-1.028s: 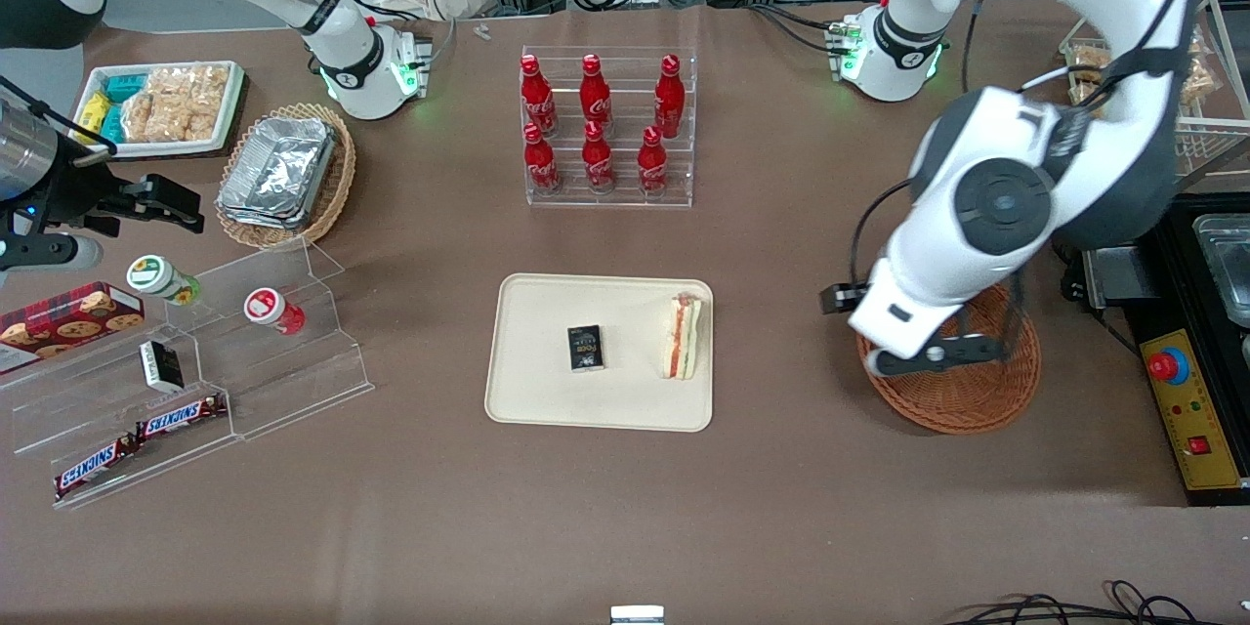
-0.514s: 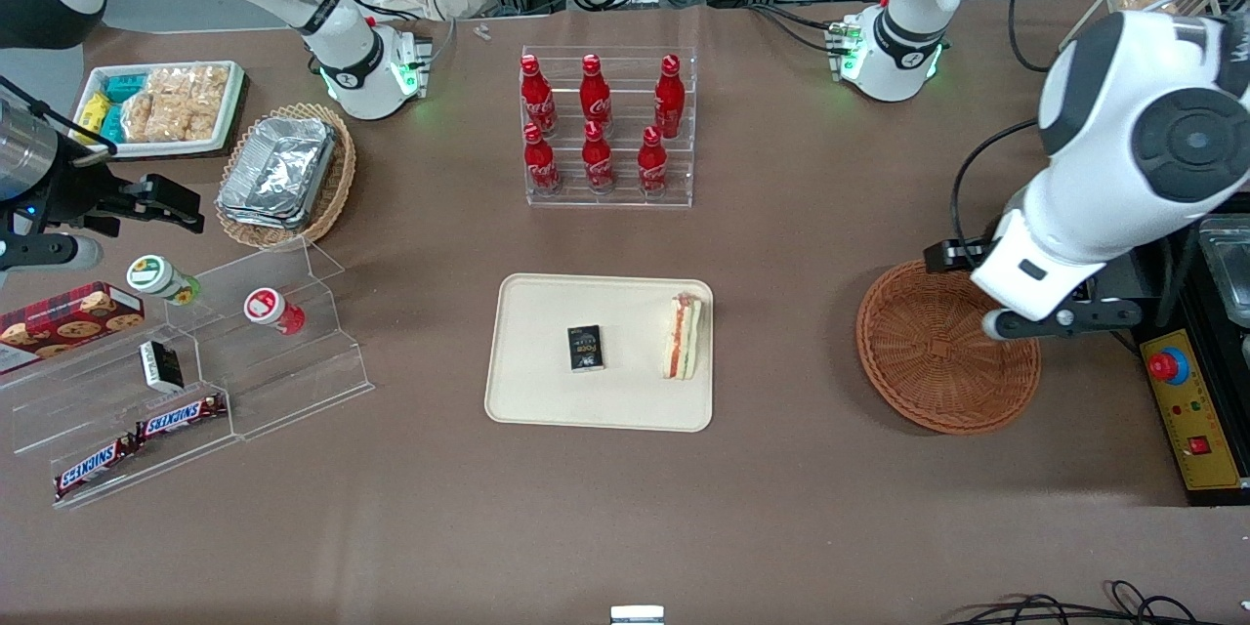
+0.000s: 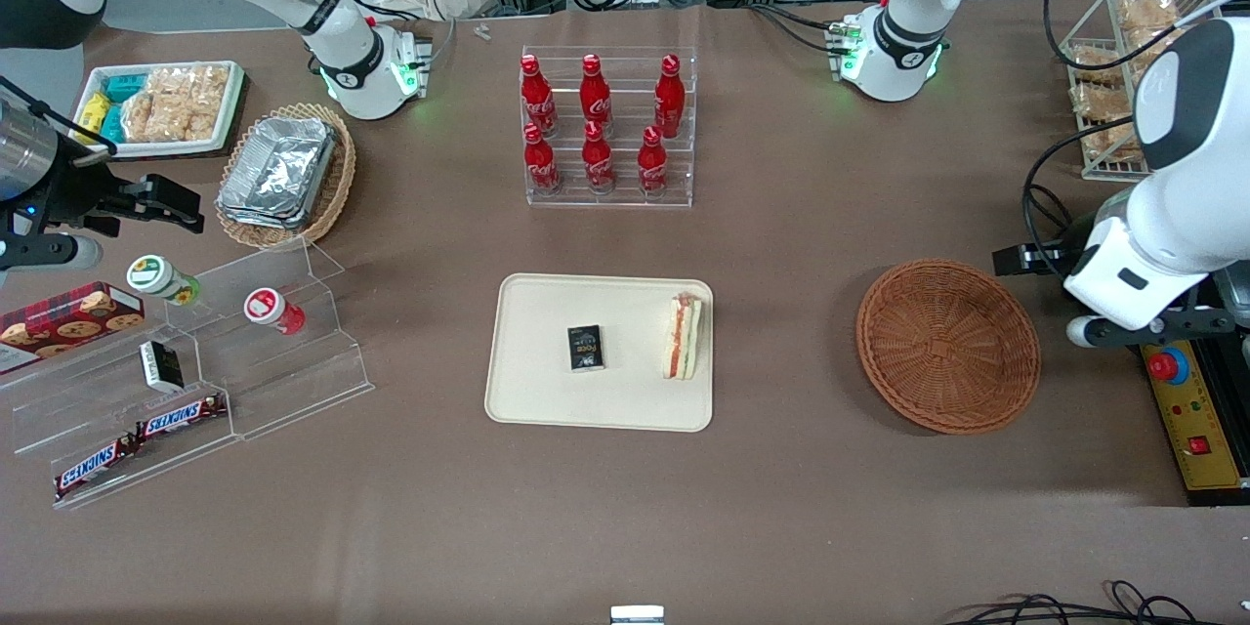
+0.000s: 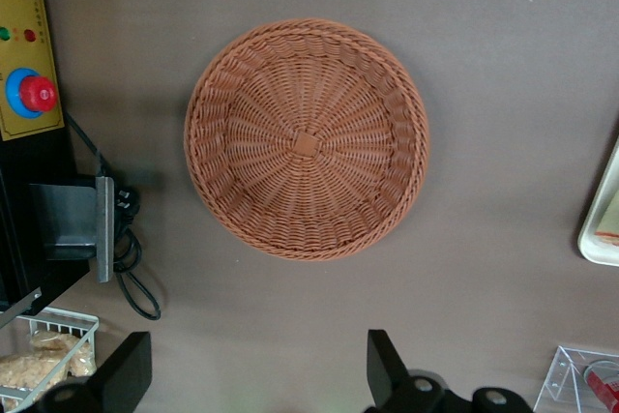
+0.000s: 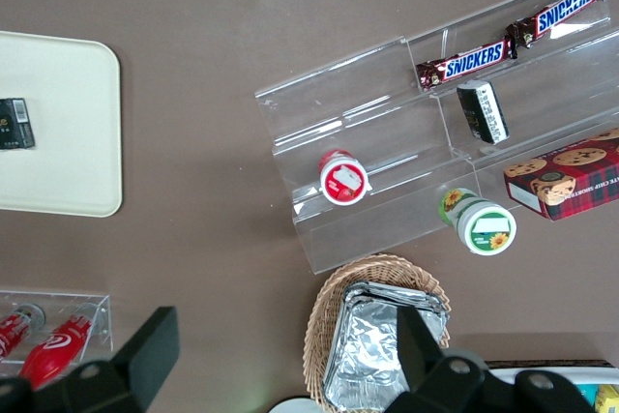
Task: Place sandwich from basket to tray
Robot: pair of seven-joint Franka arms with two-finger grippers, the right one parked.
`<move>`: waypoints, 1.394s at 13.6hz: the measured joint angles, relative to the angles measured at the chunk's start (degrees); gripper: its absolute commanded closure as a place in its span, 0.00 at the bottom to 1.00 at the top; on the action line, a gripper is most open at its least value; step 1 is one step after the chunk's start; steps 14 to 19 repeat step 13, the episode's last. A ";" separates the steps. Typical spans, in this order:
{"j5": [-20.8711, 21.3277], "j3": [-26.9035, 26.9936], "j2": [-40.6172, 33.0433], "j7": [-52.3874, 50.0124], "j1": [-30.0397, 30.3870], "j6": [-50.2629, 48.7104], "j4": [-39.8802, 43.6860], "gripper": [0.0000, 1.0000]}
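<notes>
The sandwich (image 3: 683, 337), a pale wedge with orange-red and green layers, lies on the cream tray (image 3: 537, 391) near the rim that faces the basket. The round reddish-brown wicker basket (image 3: 947, 347) holds nothing; the left wrist view looks straight down into the basket (image 4: 306, 137). My left gripper (image 3: 1152, 324) hangs above the table beside the basket, toward the working arm's end, over the edge of the yellow control box. The gripper (image 4: 256, 360) is open, with only bare table between its fingers.
A small black box (image 3: 586, 348) lies on the tray beside the sandwich. A rack of cola bottles (image 3: 607, 129) stands farther from the camera than the tray. The yellow control box (image 3: 1196, 410) and a wire rack of snacks (image 3: 1123, 78) flank the gripper.
The left arm has swung from over the basket out toward the working arm's end, uncovering the basket. The sandwich and tray have not moved.
</notes>
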 measured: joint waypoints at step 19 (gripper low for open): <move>-7.54 29.48 -2.13 8.89 -20.46 0.00 -0.37 0.00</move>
